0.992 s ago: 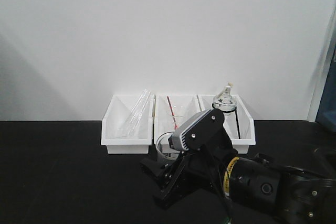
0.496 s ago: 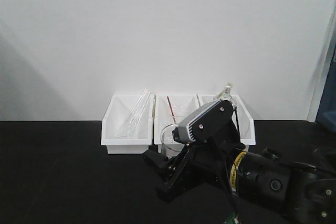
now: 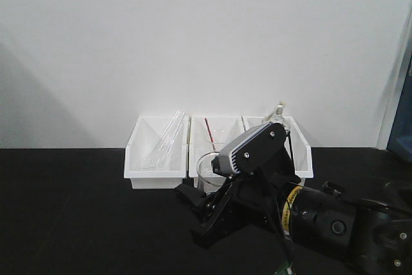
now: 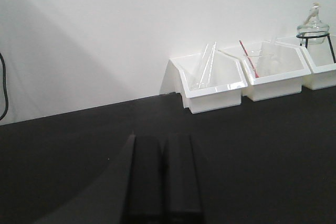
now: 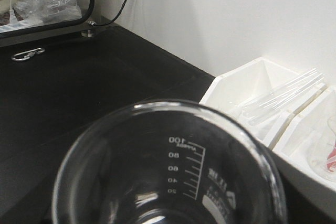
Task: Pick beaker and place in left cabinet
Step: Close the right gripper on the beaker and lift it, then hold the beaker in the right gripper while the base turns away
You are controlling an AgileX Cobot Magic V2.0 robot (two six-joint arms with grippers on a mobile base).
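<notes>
The beaker (image 5: 168, 171) sat in the right gripper (image 3: 205, 201), whose fingers looked clamped on its lower wall, just in front of the middle white bin (image 3: 225, 127) above the black countertop (image 3: 77, 210). The left gripper (image 4: 163, 174) rested empty, fingers together. The pick seemed done, but the beaker was not yet in the left cabinet, so carrying and placing were left.

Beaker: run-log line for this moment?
beaker: upright, held by right gripper | left gripper: shut, empty, over black counter | left cabinet: partly in view

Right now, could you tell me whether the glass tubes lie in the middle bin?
No, the glass tubes lean in the leftmost white bin.
</notes>
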